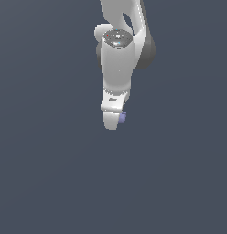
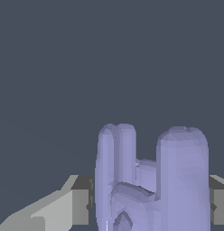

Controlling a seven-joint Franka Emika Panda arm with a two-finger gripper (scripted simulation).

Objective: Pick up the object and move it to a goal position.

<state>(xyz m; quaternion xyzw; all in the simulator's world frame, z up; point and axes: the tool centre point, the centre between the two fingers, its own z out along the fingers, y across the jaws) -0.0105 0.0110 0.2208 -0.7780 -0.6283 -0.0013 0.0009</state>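
The object (image 2: 150, 180) is a lavender-blue lumpy block with two rounded upright lobes, filling the space between the fingers in the wrist view. Grey fingertips (image 2: 82, 200) press against it on both sides. In the exterior view only a small purple sliver of the object (image 1: 122, 117) shows past the white gripper (image 1: 113, 121), which points downward below the arm. The gripper is shut on the object.
A plain dark grey-blue surface (image 1: 51, 173) fills both views. Behind the gripper in the exterior view, the white arm (image 1: 117, 59) rises to the top edge of the picture.
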